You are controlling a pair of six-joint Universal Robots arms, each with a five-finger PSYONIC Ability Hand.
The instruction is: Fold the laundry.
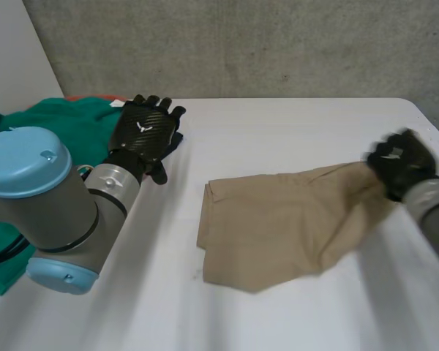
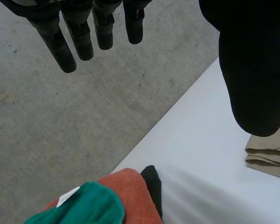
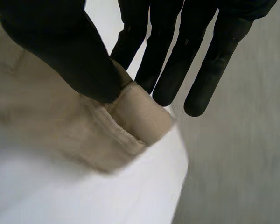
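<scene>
Two black hands are over a smooth white table (image 1: 293, 124). R hand (image 1: 401, 162), at the right edge of the head view, is clamped on the tan cloth (image 1: 278, 227). In the R wrist view its thumb presses a stitched hem corner (image 3: 130, 116) against straight fingers. From that pinch the cloth is drawn into a narrow neck. It then widens to a soft, creased, roughly four-sided sheet lying flat at centre frame, w/ a doubled-over fold along its left side. L hand (image 1: 146, 131), upper left of the head view, has a woven-pattern back & its fingers are straight & apart, holding nothing. It hovers by a heap of laundry: a green cloth (image 1: 66, 121) w/ a small white tag, a rust-orange cloth (image 2: 130, 191) of nubby texture against it, & a small black piece (image 2: 153, 184) just beside that. Rough grey concrete (image 1: 241, 44) lies beyond the table's far edge
</scene>
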